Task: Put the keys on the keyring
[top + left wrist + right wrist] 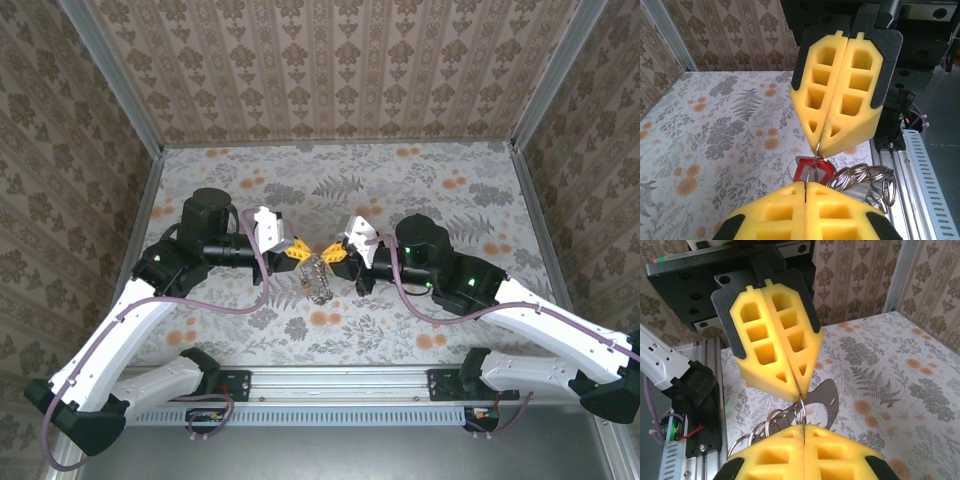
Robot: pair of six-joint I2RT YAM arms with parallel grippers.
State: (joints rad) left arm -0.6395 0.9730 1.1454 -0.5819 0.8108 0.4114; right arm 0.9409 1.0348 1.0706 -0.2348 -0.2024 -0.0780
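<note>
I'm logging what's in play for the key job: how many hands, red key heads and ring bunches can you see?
Hands: 2, left hand and right hand
Red key head: 1
Bunch of silvery rings: 1
Total: 4

Floral-patterned table [340, 190], grey and orange

Red-headed key [826, 169] — silvery keyring [866, 178] — flower-patterned table [715, 125].

Two arms, left [125, 335] and right [560, 325], with four yellow fingers [850, 100] altogether. One red-headed key [812, 170]. Several silvery rings [867, 177] (overlapping, exact count unclear).
</note>
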